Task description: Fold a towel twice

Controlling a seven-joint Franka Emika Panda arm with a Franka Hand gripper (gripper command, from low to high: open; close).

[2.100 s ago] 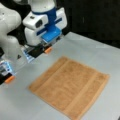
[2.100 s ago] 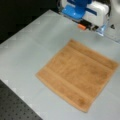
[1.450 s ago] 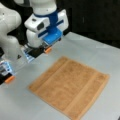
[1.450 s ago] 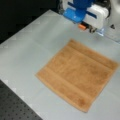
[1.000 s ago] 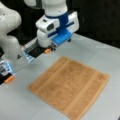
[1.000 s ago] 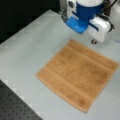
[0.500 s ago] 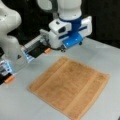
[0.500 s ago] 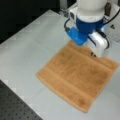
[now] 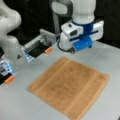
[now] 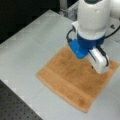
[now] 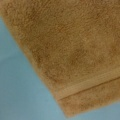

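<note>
Hovering claw over flat, unfolded towel on grey table.

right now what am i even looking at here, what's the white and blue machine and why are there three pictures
The white and blue machine is a robot arm. Its grasping part, the end effector, hangs over the far part of an orange-brown towel; its fingers are hidden by its own body. Two pictures come from cameras off the arm, looking at the grey table from different sides. The third comes from a camera on the arm's wrist, looking straight down, so it shows only a towel corner with its woven stripe and bare table. The towel lies flat and unfolded in both front views. Nothing is held. Another white arm stands at a front view's left.
</note>
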